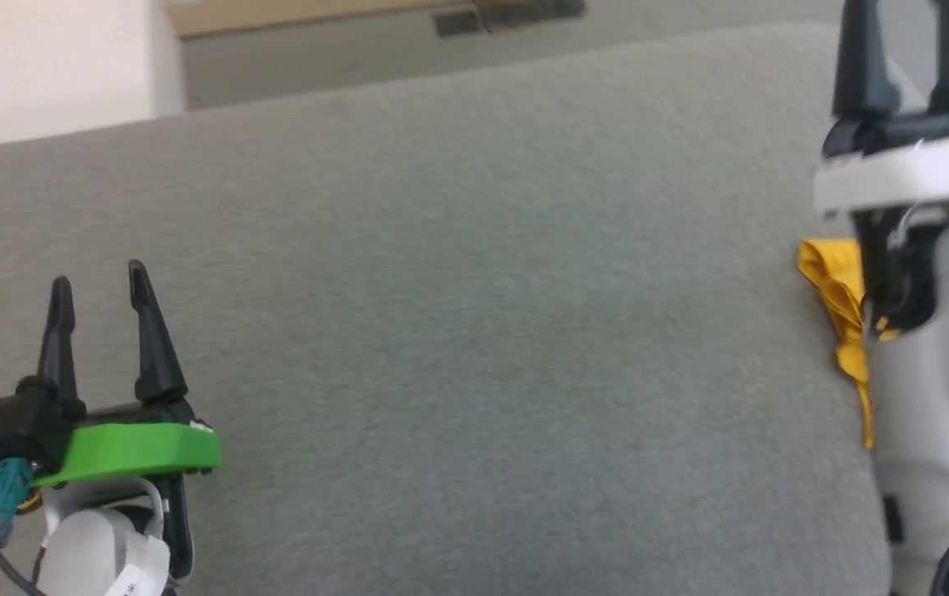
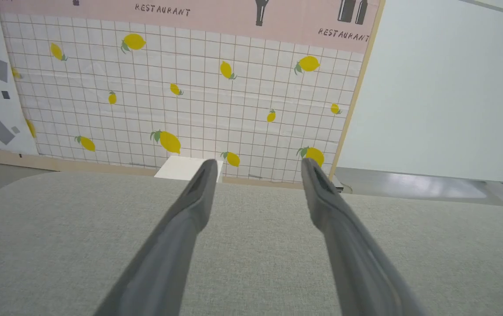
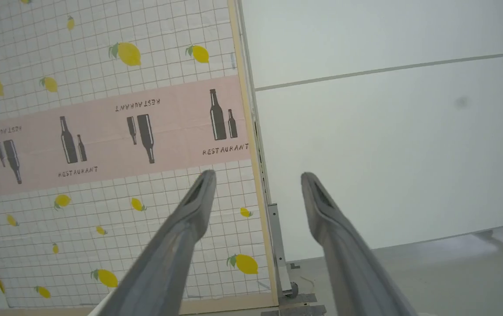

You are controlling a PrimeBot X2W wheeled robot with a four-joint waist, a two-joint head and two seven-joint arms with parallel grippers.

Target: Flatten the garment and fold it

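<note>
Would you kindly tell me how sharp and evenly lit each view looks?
Head view: smeared, worst around the right gripper and the garment; flat light. Left wrist view: crisp wall, left gripper close and softer. Right wrist view: crisp, evenly lit.

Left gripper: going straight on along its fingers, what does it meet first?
The open left gripper points low across the grey fabric cushion. The way looks free up to the lemon-print tiled wall panel, though depth is unclear.
</note>
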